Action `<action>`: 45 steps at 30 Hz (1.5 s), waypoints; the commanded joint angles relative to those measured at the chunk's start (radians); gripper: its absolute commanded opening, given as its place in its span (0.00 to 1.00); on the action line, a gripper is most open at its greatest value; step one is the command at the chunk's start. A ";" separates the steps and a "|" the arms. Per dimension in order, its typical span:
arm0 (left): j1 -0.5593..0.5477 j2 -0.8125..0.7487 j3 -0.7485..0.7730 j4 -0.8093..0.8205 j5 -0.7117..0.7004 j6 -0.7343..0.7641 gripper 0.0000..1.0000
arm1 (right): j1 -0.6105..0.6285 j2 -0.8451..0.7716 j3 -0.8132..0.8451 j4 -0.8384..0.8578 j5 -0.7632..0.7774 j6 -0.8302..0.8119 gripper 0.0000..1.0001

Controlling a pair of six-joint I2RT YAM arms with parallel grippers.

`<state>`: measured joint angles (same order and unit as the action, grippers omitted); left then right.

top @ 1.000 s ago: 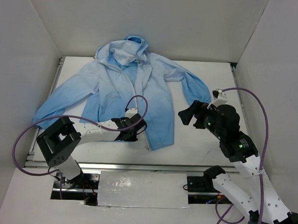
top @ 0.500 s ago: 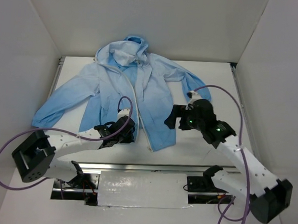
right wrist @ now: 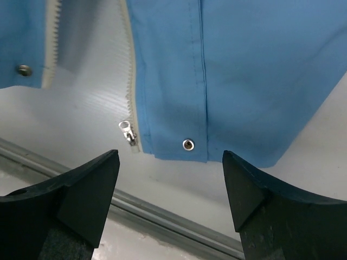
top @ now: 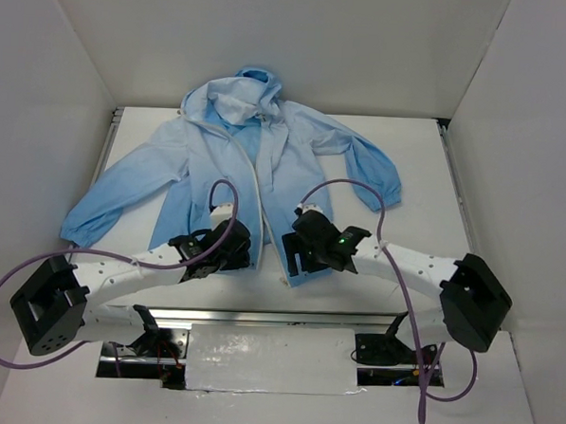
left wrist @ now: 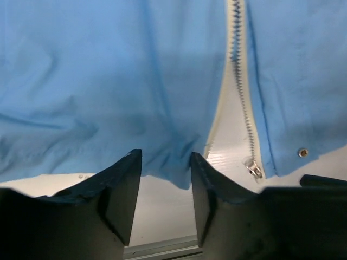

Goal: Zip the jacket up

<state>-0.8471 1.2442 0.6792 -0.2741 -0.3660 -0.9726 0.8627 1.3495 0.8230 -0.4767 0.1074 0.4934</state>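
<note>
White table [top: 428, 163], unzipped jacket [top: 236, 167] lying flat, left gripper [left wrist: 165, 162] parted at hem, right gripper [right wrist: 171, 158] gaping wide

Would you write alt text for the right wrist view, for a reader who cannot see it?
The light-blue jacket lies unzipped on a white table, its metal zipper slider at the bottom hem. The right gripper's open black fingers hover just before it.

White table [top: 419, 157], light-blue jacket [top: 200, 160] flat and unzipped on top.
</note>
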 commanded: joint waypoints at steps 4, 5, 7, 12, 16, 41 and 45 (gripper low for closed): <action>0.005 -0.069 0.000 -0.060 -0.059 -0.060 0.76 | 0.041 0.163 0.036 0.053 0.118 0.051 0.82; 0.005 -0.090 -0.004 -0.063 -0.056 -0.060 0.81 | 0.041 0.177 0.036 0.061 0.109 0.051 0.79; 0.005 -0.114 -0.007 -0.057 -0.047 -0.049 0.82 | 0.042 0.218 0.042 0.069 0.095 0.050 0.74; 0.000 -0.221 -0.035 -0.010 0.012 -0.023 0.85 | 0.042 0.277 0.042 0.101 0.037 0.057 0.27; -0.004 -0.278 -0.090 0.140 0.135 0.003 0.88 | 0.045 0.200 0.024 0.110 0.029 0.094 0.00; -0.001 -0.215 -0.323 0.937 0.394 -0.014 0.75 | 0.045 -0.292 -0.108 0.250 -0.064 0.209 0.00; 0.000 -0.158 -0.319 0.946 0.409 -0.024 0.72 | 0.044 -0.311 -0.119 0.274 -0.066 0.214 0.00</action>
<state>-0.8478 1.0595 0.3618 0.5949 0.0319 -0.9981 0.8989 1.0718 0.7067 -0.2779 0.0570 0.6914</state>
